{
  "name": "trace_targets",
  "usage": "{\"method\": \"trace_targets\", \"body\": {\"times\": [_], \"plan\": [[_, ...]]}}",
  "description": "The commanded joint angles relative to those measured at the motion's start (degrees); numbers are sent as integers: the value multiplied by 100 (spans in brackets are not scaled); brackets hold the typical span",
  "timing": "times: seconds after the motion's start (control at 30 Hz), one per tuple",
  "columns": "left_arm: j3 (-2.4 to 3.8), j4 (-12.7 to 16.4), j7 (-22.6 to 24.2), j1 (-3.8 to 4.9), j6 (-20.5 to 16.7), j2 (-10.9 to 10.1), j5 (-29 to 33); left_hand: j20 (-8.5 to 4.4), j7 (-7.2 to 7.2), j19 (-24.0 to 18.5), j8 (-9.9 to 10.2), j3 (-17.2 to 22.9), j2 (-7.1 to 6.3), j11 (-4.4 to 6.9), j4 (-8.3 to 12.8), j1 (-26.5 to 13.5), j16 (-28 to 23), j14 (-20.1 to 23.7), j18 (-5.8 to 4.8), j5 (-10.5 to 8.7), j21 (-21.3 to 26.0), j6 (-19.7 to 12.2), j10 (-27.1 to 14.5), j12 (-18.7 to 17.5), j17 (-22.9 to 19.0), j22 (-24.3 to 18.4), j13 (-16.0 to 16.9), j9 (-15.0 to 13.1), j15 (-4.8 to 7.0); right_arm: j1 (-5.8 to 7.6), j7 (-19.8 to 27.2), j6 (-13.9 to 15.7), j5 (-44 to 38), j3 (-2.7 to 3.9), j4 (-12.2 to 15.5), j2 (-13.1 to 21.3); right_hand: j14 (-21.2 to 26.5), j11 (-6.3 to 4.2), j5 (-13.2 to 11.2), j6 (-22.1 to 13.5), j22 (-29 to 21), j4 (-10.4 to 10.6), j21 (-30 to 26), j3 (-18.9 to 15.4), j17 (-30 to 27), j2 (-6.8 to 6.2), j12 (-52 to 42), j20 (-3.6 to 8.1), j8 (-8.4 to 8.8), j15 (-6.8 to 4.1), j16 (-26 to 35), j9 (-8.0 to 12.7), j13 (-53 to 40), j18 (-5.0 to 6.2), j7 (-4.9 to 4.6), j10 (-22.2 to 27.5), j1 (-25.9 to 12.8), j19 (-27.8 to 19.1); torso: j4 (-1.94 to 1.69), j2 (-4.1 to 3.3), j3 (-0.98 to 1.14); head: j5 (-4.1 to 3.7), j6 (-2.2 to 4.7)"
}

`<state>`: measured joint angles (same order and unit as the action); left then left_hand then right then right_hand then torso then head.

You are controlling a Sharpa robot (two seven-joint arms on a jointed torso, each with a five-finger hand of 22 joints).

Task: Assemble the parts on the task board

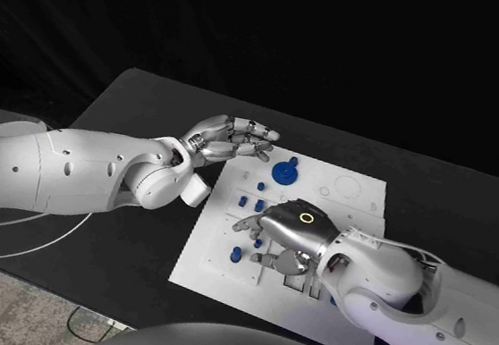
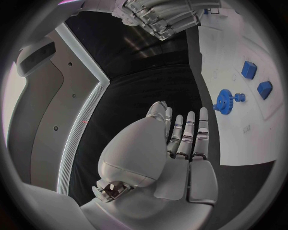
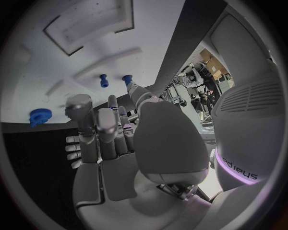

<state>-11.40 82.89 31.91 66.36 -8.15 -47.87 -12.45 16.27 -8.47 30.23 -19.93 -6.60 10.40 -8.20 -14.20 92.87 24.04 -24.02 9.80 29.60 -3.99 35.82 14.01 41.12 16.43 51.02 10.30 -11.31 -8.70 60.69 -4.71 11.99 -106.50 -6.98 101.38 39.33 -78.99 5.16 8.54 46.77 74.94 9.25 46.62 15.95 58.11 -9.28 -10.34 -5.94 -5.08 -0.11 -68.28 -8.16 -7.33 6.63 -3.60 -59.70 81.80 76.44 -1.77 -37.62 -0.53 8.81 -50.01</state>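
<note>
Resting on the task board [image 1: 354,211]: one blue gear [image 1: 285,173]; both hands spread, empty.

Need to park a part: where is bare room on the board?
Free: the board's far right corner beyond the blue gear, and its near left corner. Crowded: the middle, where small blue pieces lie under the right robot hand.

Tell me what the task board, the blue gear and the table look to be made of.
Task board: looks like rigid white plastic or painted sheet, matte, with crisp cut-out slots. Blue gear: likely moulded or printed plastic, given its uniform saturated colour, fine teeth and lack of metallic glint. Table: black, dull surface with almost no reflection, perhaps a mat or coated top; the material is unclear.
</note>
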Motion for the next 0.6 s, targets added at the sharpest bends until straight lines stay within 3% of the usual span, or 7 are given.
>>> {"method": "trace_targets", "body": {"times": [0.03, 0.27, 0.37, 0.47, 0.53, 0.57, 0.6], "plan": [[3, -4, 58, 1, 90, 19, 30, 0, -23, 50, -18, 40, 33, -56, 9, 13, 21, -13, -5, 25, -16, -8, -6, 5, -7, -9, -10, 10, -42, 234, -246, 211, 685, 19, 195, 242, 38, -4, -50, 54, 496, -5, -72, -37, -44, 17, -37, 7, -42, 5, 45, -6, -16, 85, -9, 60, -30, -24, 10, 12, 0, -61, 1], [-4, -46, 50, -2, 85, 75, 30, 0, -23, 49, -18, 42, 34, -57, 10, 13, 21, -13, -5, 25, -16, -9, -7, 4, -7, -9, -11, 10, -43, 854, -273, -247, 2794, 23, 518, 1024, 52, 47, 135, 206, 493, -103, -129, 41, -32, 152, -252, -66, -101, 101, 21, -17, -112, 81, -288, 100, 197, -29, 11, 73, -22, -171, 1], [-21, -54, 50, -6, 84, 81, 31, 0, -23, 49, -18, 42, 34, -57, 10, 13, 21, -13, -5, 25, -16, -9, -7, 4, -7, -9, -11, 10, -43, 1009, -347, -416, 3549, 21, 589, 1353, 87, -63, 235, 546, 481, -176, -206, 100, -92, 237, -603, -37, -293, 21, 57, -89, -279, 112, -444, -223, 316, -54, 20, 103, -27, -201, 1], [-47, -62, 50, -9, 77, 83, 33, 0, -23, 49, -18, 42, 34, -57, 10, 13, 21, -13, -5, 25, -16, -9, -7, 4, -7, -9, -11, 10, -43, 1089, -489, -537, 4058, 1, 595, 1665, 297, -250, 190, 934, 357, -240, -702, -74, -548, 264, -1718, 90, -564, -203, 423, -217, -1027, 169, -316, -567, 267, -230, 30, 128, -30, -215, 1], [-57, -71, 52, -12, 76, 89, 35, 0, -23, 49, -18, 42, 34, -57, 10, 13, 21, -13, -5, 25, -16, -9, -7, 4, -7, -9, -11, 10, -43, 1113, -657, -661, 4217, -33, 568, 1818, 282, -294, 139, 1095, 318, -166, -836, -322, -615, 238, -3061, 137, -740, -216, 478, -321, -2115, 170, -201, -435, 32, -242, 38, 140, -29, -230, 1], [-62, -76, 53, -15, 78, 93, 36, 0, -23, 49, -18, 42, 34, -57, 10, 13, 21, -13, -5, 25, -16, -9, -7, 4, -7, -9, -11, 10, -43, 1121, -774, -749, 4271, -55, 541, 1892, 202, -287, 182, 1167, 328, -48, -813, -396, -461, 429, -4828, 124, -863, -230, 350, -407, -3948, 149, -47, -684, -135, -206, 44, 146, -29, -241, 1], [-65, -80, 54, -19, 79, 97, 37, 0, -23, 49, -18, 42, 34, -57, 10, 13, 21, -13, -5, 25, -16, -9, -7, 4, -7, -9, -11, 10, -43, 1125, -873, -823, 4297, -73, 517, 1945, 106, -297, 146, 1106, 363, 68, -697, -540, -213, 366, -5506, 156, -877, -195, 160, -434, -4772, 156, -165, -867, -350, -152, 46, 151, -26, -255, 1]]}}
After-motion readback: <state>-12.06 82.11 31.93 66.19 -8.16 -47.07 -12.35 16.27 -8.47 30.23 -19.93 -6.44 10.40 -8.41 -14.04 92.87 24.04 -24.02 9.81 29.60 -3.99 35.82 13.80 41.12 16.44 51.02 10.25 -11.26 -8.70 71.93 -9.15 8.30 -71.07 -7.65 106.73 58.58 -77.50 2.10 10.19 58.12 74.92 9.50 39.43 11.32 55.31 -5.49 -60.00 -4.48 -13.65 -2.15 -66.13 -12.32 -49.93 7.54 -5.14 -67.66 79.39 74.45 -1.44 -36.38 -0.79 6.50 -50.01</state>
